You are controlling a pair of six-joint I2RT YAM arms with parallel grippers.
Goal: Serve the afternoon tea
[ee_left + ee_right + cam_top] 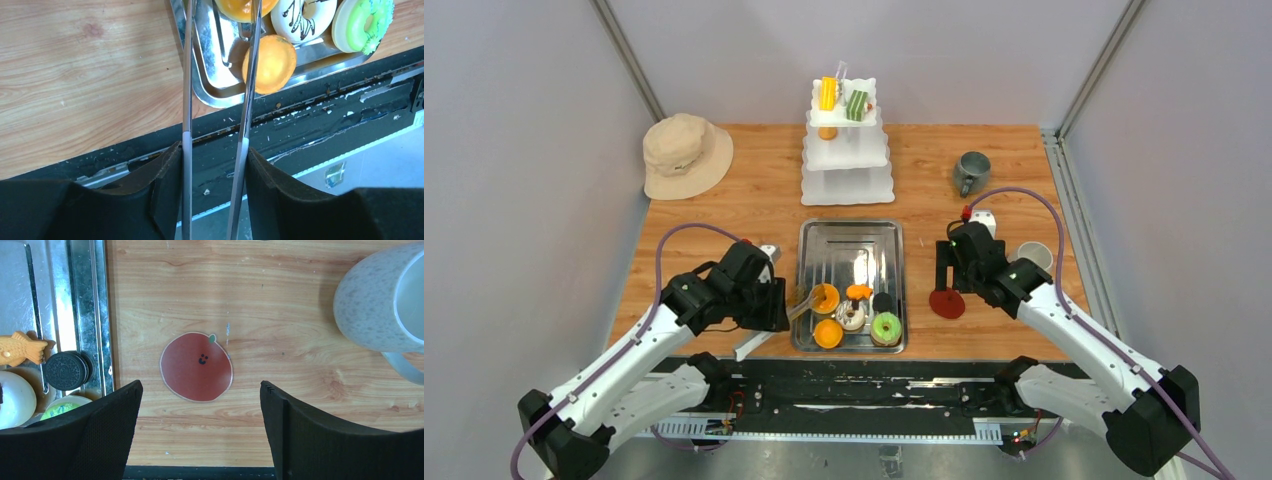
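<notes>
My left gripper (769,305) (214,155) is shut on metal tongs (187,80), whose arms reach over the steel tray (849,245). One tong tip is over the left part of an orange tart (825,298) (245,6), the other to the left of it. Also in the tray are a second orange tart (270,62), a white striped donut (302,20), a green donut (362,25), a fish pastry (20,350) and a black cookie (65,371). My right gripper (946,275) (200,390) is open and empty above a red apple coaster (196,367). The white mug (1034,256) (380,300) stands to its right. The grey mug (971,172) is at the back right.
A white three-tier stand (847,165) behind the tray carries yellow and green pastries on top and an orange one below. A beige bucket hat (686,155) lies at the back left. The table's black front edge (300,115) runs just below the tray.
</notes>
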